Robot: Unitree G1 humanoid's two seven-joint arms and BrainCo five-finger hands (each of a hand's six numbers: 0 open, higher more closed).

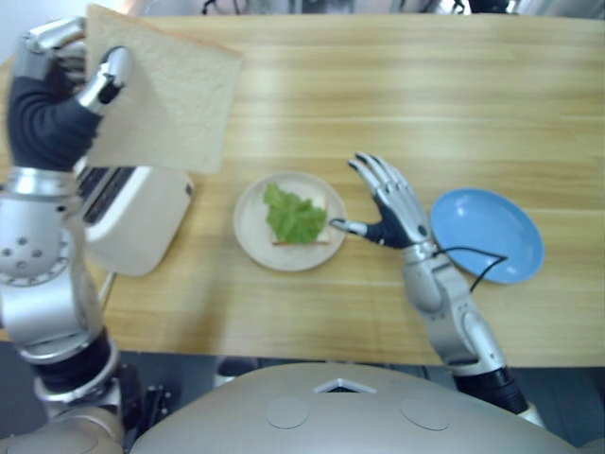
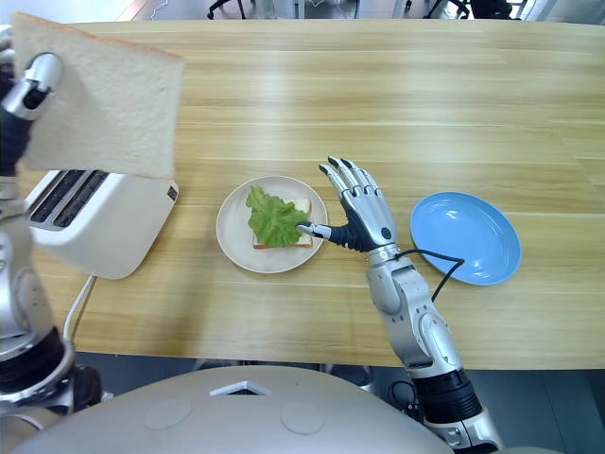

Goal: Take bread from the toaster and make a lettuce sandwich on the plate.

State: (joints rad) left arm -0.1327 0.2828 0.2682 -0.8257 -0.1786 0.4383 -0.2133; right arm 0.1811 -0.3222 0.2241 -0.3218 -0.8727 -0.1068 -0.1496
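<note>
Left hand [image 1: 52, 113] pinching bread slice [image 1: 170, 95] by edge, holding it raised over toaster [image 1: 132, 218], well apart from plate [image 1: 246, 232]. Right hand [image 1: 392, 203] hovering splayed, gripping nothing, thumb at plate rim. Risks: soft porous square slipping from edge pinch; landing askew on crinkly lettuce [image 1: 293, 216]; thumb nudging smooth round plate.

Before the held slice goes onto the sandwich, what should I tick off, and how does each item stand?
1. Grip: the bread slice is held in the fingers of the left hand: ok.
2. Clearance: the slice is up above the toaster: ok.
3. Base: the lettuce lies on the bottom slice on the plate: ok.
4. Landing spot: the right hand is clear of the plate: not ok; it is open and one fingertip reaches over the rim.
5. Surroundings: the blue plate is out of the way: ok.
</note>
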